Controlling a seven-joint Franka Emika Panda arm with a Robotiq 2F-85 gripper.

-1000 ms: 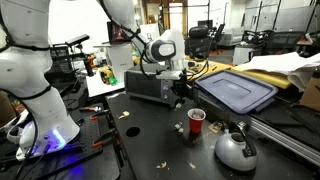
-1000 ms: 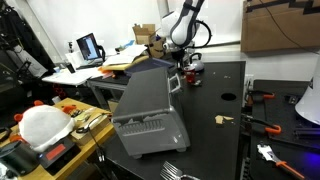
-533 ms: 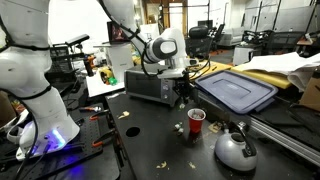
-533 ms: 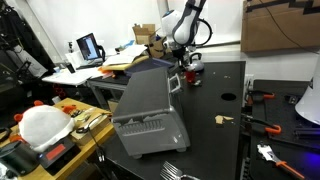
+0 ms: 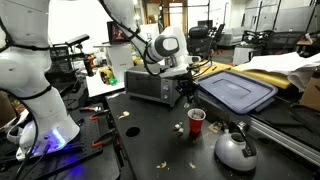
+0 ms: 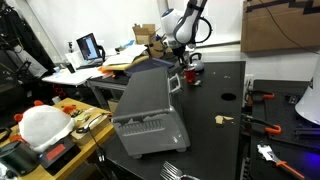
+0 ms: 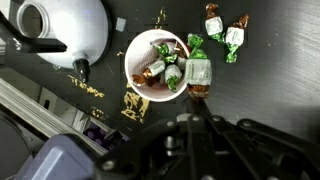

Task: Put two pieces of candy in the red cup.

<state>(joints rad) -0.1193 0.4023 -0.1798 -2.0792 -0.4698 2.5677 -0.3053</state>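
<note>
One red cup (image 7: 145, 45), one kettle (image 7: 60, 30), and about eight pieces of candy (image 7: 234, 38).

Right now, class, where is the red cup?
In the wrist view the red cup sits mid-frame, between the silver kettle at upper left and loose wrapped candies at upper right.

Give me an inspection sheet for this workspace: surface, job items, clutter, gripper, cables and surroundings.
surface: black table, dark and matte.
job's things: red cup upright, wrapped candies inside; another candy held near its rim; two more candies on the table beside it.
clutter: silver kettle near the cup; yellowish scraps.
grippers: gripper shut, raised near the cup; it holds a candy.
cables: black ones along the robot arms.
surroundings: grey metal box, blue lid, laptop.
</note>
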